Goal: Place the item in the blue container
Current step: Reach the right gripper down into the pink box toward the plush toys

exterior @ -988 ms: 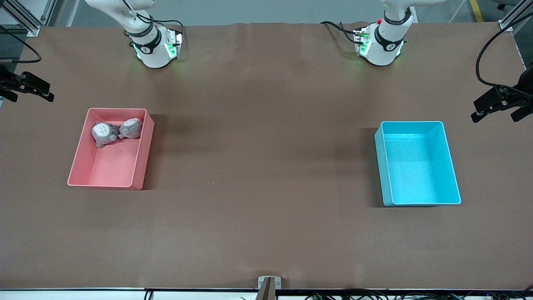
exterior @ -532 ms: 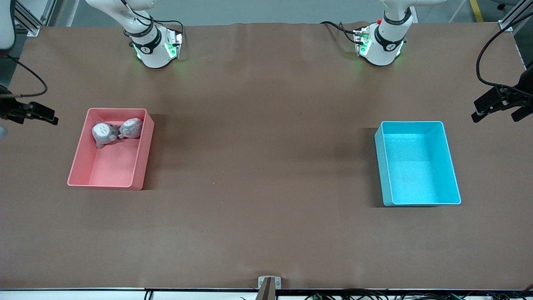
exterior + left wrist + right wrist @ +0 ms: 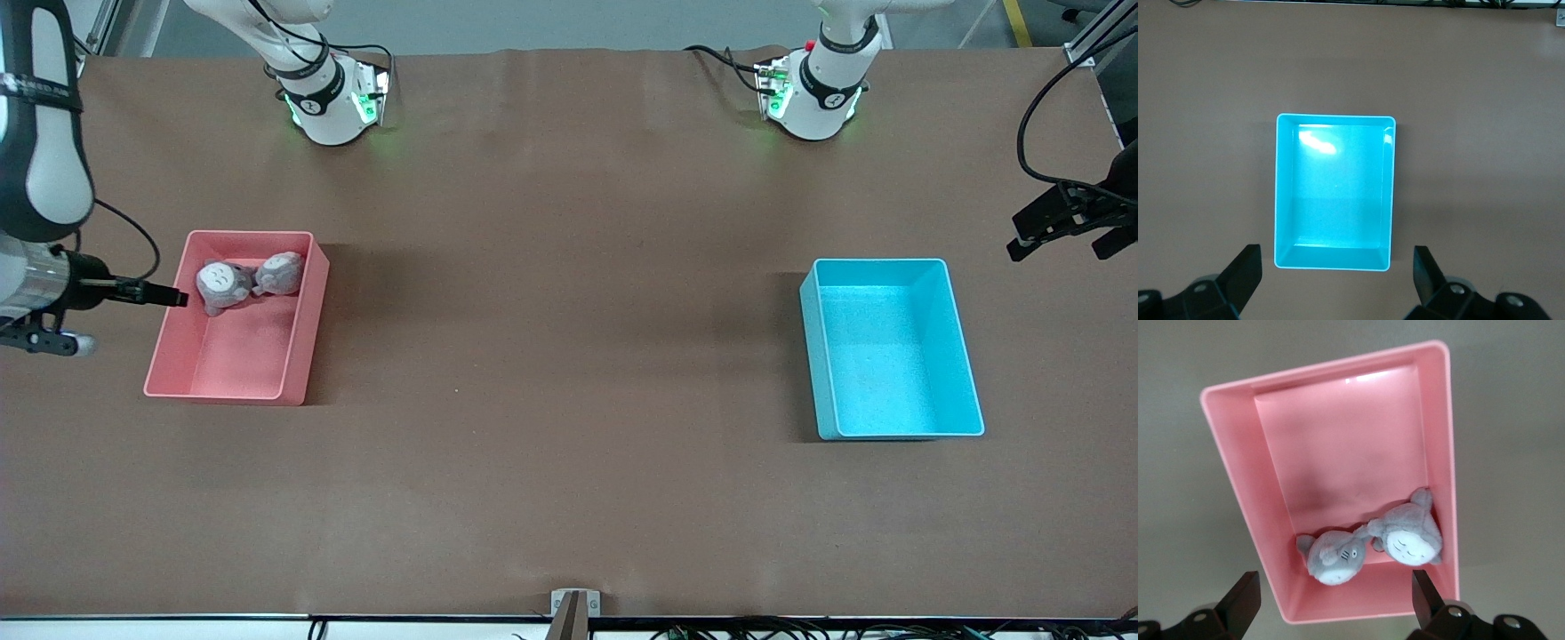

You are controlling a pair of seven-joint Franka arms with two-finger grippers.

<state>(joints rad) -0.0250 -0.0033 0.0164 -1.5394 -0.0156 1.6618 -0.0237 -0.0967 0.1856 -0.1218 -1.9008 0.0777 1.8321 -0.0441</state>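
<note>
On the brown table [image 3: 569,356], seen from the front camera, the blue container [image 3: 889,356] sits at about 3 o'clock from the table's middle, toward the left arm's end, with its long sides running toward that camera. In the left wrist view the same cyan bin [image 3: 1335,200] lies flat on the brown surface, its inner floor plain and glossy. The left gripper [image 3: 1062,238] hangs idle in the air at roughly 2 o'clock from the container, over the table's edge at that end. Its two dark fingers are spread wide [image 3: 1336,257] and grip nothing. At about 9 o'clock from the table's middle, toward the right arm's end, stands the pink bin [image 3: 240,356]. It holds two grey plush toys with pale faces. They are tucked against its short wall, the one farthest from the front camera, around 12 o'clock within the bin. One plush toy [image 3: 220,284] lies beside the other plush toy [image 3: 280,273], and the two touch. The right gripper [image 3: 169,296] is over the bin's long wall, at 9 o'clock from the nearer toy. In the right wrist view its fingers stand wide apart [image 3: 1336,583] above the pink bin [image 3: 1351,440], clasping nothing, with both toys [image 3: 1335,557] [image 3: 1408,537] below, untouched.
</note>
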